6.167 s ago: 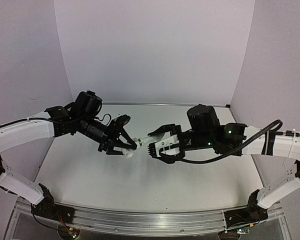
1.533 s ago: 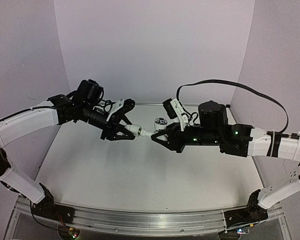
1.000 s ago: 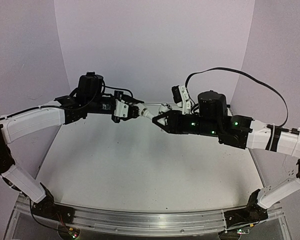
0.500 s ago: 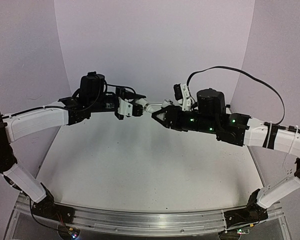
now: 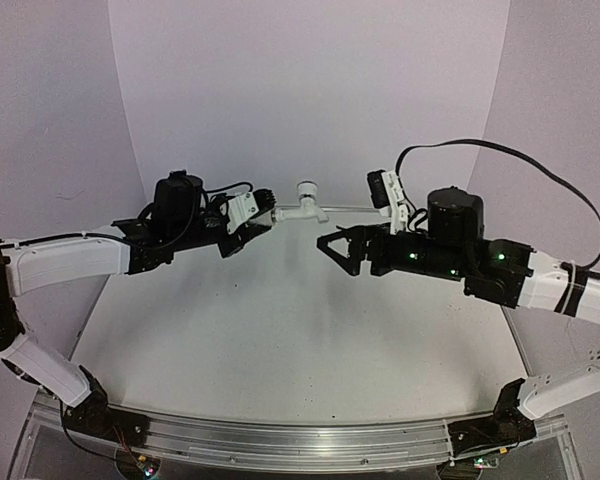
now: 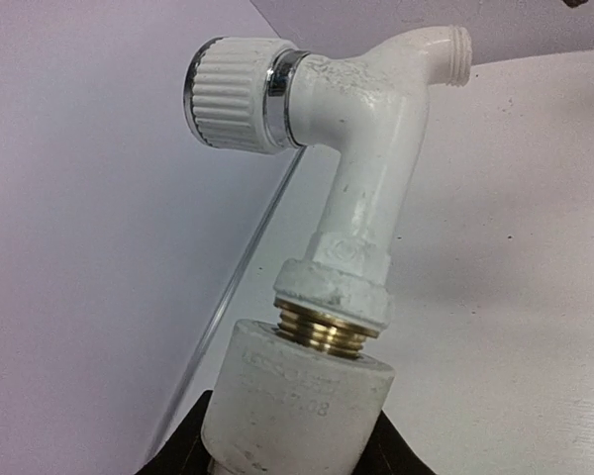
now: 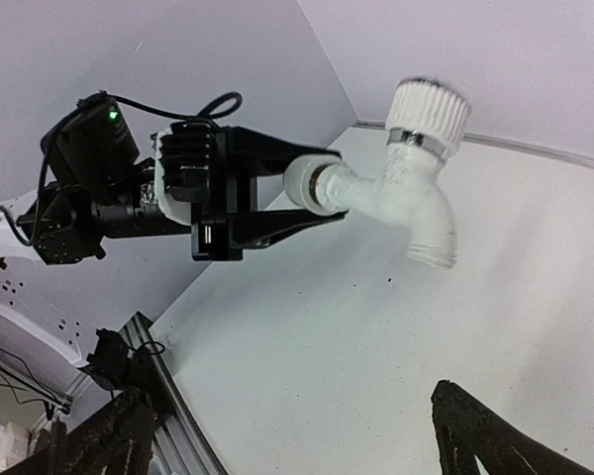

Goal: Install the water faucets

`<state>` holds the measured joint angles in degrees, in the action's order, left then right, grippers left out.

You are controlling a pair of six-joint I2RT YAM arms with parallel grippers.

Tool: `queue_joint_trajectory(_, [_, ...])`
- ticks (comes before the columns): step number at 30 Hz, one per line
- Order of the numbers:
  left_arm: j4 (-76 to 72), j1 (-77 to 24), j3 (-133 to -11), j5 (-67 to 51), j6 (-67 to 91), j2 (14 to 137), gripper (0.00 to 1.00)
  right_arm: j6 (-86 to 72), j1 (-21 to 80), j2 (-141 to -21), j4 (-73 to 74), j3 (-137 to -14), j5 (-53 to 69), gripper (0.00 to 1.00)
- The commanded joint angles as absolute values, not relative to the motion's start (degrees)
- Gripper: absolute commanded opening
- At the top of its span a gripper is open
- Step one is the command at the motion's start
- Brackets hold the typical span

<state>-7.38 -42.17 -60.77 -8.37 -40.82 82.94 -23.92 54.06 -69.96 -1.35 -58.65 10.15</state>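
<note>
The white tap (image 5: 305,203) is screwed by its brass-coloured thread (image 6: 329,328) into the white fitting (image 6: 299,396). My left gripper (image 5: 263,212) is shut on the fitting and holds the joined pair in the air above the back of the table. In the left wrist view the ribbed knob (image 6: 236,94) points left and the spout (image 6: 445,51) up right. My right gripper (image 5: 340,246) is open and empty, apart from the tap, to its right. The right wrist view shows the tap (image 7: 416,193) beyond my open fingers (image 7: 490,435).
The white table (image 5: 280,320) lies below both arms, with lilac walls behind and at the sides. A black cable (image 5: 520,165) loops over the right arm. The metal rail (image 5: 280,440) runs along the near edge.
My right gripper has let go of the tap and drawn back to the right. My left gripper keeps the fitting with the tap on it, now turned knob up.
</note>
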Motion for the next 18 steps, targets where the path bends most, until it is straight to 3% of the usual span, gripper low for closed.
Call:
queue_joint_trajectory(1, [-7.2,-42.4,-60.0,-10.6,-18.2,73.6,0.00,-12.1,54.3,-64.2,-1.8,-54.6,9.2,0.98])
queue_joint_trajectory(6, [10.6,-42.4,-66.5,-19.1,-0.2,74.0,0.00,-1.4,54.3,-61.3,0.0,-52.2,10.9,0.98])
queue_joint_trajectory(10, [24.1,-42.4,-72.1,-37.5,10.7,78.6,0.00,12.1,54.3,-58.4,0.0,-49.4,13.8,0.98])
queue_joint_trajectory(14, [27.1,-42.7,-70.0,-53.8,19.2,78.9,0.00,22.0,54.3,-57.1,0.0,-48.5,15.6,0.98])
queue_joint_trajectory(18, [27.2,-44.7,-67.0,-58.7,22.3,74.6,0.00,29.6,54.3,-57.4,1.7,-48.6,18.8,0.98])
